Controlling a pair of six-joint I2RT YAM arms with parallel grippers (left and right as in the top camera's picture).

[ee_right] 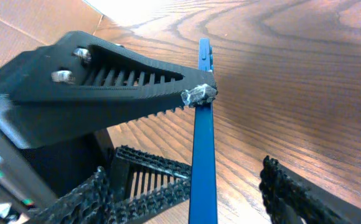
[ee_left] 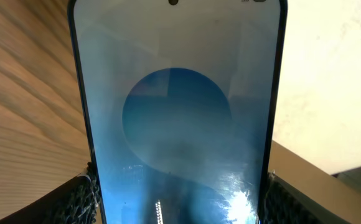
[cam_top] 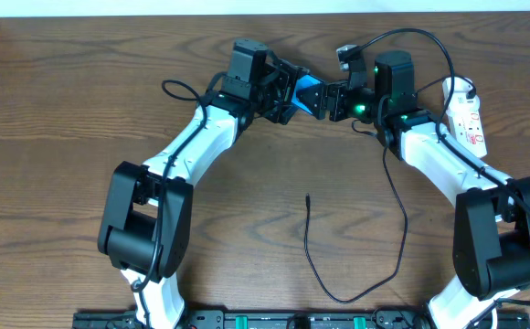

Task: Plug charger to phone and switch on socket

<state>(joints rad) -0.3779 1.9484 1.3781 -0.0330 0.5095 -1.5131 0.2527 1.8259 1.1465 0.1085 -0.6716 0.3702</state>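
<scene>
My left gripper (cam_top: 288, 99) is shut on the phone (cam_top: 307, 91) and holds it above the far middle of the table. In the left wrist view the phone's blue screen (ee_left: 177, 106) fills the frame between the fingers (ee_left: 177, 208). My right gripper (cam_top: 331, 100) is open, with its fingers (ee_right: 187, 180) on either side of the phone's thin blue edge (ee_right: 203, 143). A gap shows on the right side. The charger (cam_top: 306, 239) lies loose on the table, its plug tip (cam_top: 309, 196) near the middle. The socket (cam_top: 468, 114) lies at the far right.
The charger's black cable loops toward the front edge and runs back up under my right arm. A thin black lead (cam_top: 175, 89) lies left of my left wrist. The table's far edge is close behind both grippers.
</scene>
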